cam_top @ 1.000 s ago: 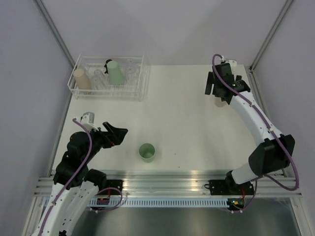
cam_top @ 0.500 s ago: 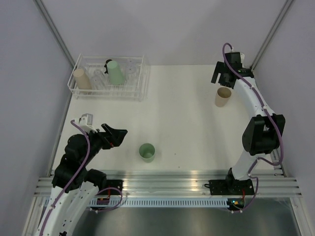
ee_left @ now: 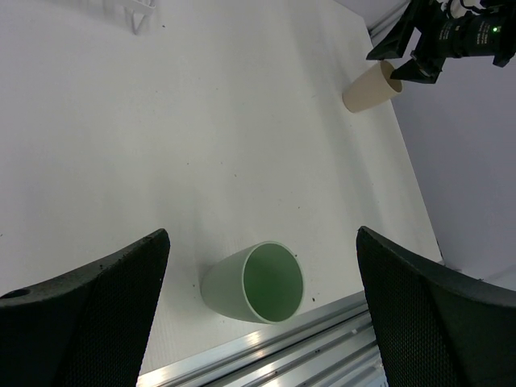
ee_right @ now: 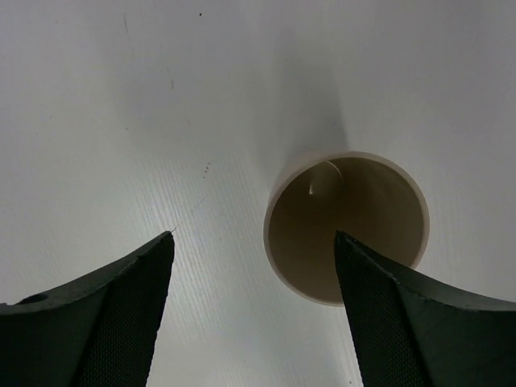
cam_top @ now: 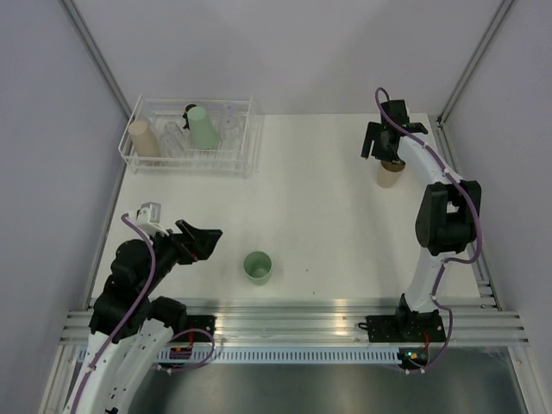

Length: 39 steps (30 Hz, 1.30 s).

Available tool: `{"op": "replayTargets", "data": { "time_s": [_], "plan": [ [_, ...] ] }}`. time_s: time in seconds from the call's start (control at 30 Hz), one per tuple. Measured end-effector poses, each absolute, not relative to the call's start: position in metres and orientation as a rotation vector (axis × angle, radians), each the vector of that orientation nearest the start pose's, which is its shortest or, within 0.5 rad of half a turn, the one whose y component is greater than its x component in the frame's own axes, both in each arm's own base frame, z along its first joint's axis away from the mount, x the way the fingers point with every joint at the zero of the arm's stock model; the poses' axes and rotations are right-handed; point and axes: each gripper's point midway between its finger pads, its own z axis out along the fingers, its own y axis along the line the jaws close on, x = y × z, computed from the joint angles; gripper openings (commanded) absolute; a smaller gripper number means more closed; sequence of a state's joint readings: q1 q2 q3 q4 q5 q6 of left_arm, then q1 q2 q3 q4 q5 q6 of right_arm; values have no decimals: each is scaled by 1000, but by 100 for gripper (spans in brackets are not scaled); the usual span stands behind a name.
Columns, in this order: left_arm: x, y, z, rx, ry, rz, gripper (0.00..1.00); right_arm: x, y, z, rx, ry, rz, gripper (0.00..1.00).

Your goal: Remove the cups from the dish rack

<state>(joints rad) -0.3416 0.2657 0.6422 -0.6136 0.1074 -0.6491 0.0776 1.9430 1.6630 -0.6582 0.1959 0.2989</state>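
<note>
The white wire dish rack (cam_top: 250,142) stands at the far left. It holds a tan cup (cam_top: 142,138), a mint green cup (cam_top: 203,128), clear cups (cam_top: 175,136) and a small black cup (cam_top: 189,110). A mint cup (cam_top: 258,266) stands upright near the front edge, also in the left wrist view (ee_left: 254,282). A tan cup (cam_top: 390,172) stands upright at the far right, also in the right wrist view (ee_right: 347,226). My right gripper (cam_top: 385,153) hovers open above it, empty, the cup under its right finger (ee_right: 254,234). My left gripper (cam_top: 203,238) is open and empty, left of the mint cup (ee_left: 263,232).
Grey walls close in the table on the left, back and right. A metal rail (cam_top: 293,310) runs along the front edge. A corner of the rack (ee_left: 141,8) shows at the top of the left wrist view.
My right gripper swung back towards the far right corner, off the tan cup, then came back over it. The tan cup stayed on the table. My left arm barely moved.
</note>
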Motion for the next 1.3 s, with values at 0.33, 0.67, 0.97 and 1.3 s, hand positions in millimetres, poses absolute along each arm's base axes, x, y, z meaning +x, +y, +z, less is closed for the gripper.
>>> {"op": "replayTargets", "data": {
  "time_s": [0.33,0.67,0.97,1.3],
  "plan": [
    [169,-107,238,-208,1863,-793,100,482,19,81,314,2572,-94,21],
    [168,-106,234,-211,1874,-790,100,468,48,92,187,2605,-69,1],
    [175,-109,223,-223,1933,-770,100,349,200,135,-425,2542,156,1],
    [188,-111,216,-237,1981,-743,100,176,256,98,-957,2535,339,1]
  ]
}}
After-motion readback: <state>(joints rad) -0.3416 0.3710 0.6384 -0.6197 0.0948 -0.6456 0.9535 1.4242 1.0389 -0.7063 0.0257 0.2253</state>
